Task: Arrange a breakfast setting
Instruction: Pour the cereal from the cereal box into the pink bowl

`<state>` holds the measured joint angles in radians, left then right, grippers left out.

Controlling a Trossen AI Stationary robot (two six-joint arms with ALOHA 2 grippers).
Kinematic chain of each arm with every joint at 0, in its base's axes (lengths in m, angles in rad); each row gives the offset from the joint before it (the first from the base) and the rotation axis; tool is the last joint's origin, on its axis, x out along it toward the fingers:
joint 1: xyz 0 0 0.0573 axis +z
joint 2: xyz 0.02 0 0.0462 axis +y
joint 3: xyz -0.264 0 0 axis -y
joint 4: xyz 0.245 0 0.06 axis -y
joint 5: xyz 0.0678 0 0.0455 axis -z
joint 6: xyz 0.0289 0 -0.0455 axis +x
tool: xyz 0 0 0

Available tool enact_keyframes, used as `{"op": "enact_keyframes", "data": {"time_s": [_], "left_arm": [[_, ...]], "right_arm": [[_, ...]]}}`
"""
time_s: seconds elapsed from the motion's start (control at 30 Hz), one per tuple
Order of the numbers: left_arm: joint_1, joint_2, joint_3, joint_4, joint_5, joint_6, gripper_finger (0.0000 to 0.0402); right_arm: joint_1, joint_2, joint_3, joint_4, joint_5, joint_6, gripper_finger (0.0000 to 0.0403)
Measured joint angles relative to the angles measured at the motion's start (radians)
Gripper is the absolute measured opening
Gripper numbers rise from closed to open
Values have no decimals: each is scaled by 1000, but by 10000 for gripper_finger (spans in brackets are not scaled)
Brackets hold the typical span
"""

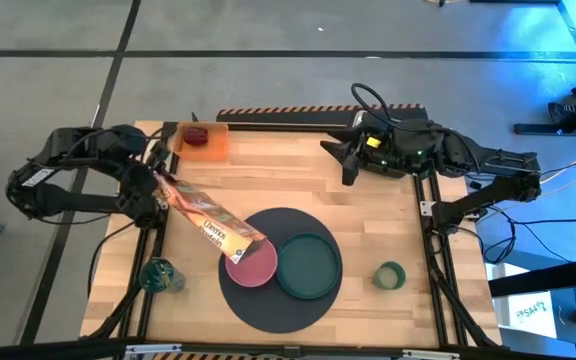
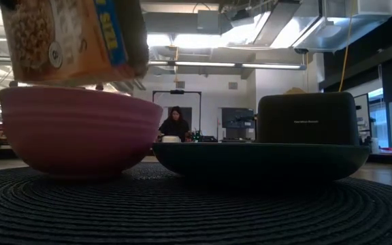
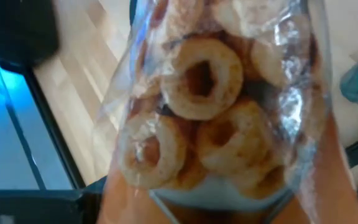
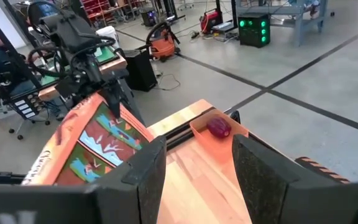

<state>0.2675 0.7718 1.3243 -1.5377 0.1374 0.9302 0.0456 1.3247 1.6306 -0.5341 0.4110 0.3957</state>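
Here, a cereal bag point(image 1: 206, 222) slanted with its long axis from table's back-left down to the pink bowl point(image 1: 252, 266) on the round dark grey mat point(image 1: 278, 300), mouth over the bowl. Clenched in the left gripper point(image 1: 158, 185). Fingers hidden behind bag. Right gripper point(image 1: 350, 160) parted, holding nothing.

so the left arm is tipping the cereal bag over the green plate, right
Not quite. The left gripper is tipping the cereal bag over the pink bowl, not the green plate beside it; the high view shows the bag's mouth at the bowl.
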Motion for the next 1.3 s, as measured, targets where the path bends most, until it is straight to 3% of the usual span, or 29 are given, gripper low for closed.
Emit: {"op": "enact_keyframes", "data": {"time_s": [0.7,1.07,1.3], "left_arm": [[-182,56,34,-32,-134,138,195],[-290,87,34,-25,-288,227,195],[-354,87,34,65,-349,269,195]], "right_arm": [[0,0,0,-57,-3,52,172],[0,0,0,-68,-3,75,172],[0,0,0,-68,-3,75,172]]}}
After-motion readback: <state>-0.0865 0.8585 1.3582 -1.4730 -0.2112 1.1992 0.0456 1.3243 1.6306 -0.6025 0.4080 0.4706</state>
